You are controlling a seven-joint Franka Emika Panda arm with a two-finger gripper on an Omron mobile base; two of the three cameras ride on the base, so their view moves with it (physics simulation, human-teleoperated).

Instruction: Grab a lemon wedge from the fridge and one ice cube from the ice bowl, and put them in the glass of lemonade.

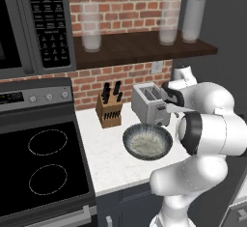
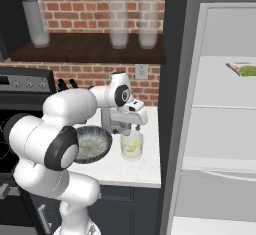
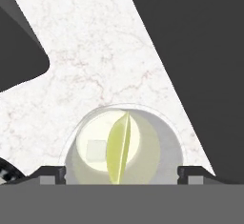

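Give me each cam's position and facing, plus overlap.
Left base view: behind the arm on its left, facing stove, knife block, toaster, ice bowl; white arm lower right.
Right base view: behind on its right, facing counter and open fridge; arm lower left.
Hand view: straight down on the glass of lemonade, lemon wedge inside; open gripper fingertips.
Shared: bowl, toaster, shelf glasses.

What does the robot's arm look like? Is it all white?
Mostly. The arm is made of fat, rounded, glossy white parts joined by dark rings, like black bands at the elbows. Its hand is a small white block, and the two fingertips are little dark squarish tabs. No cables show on it.
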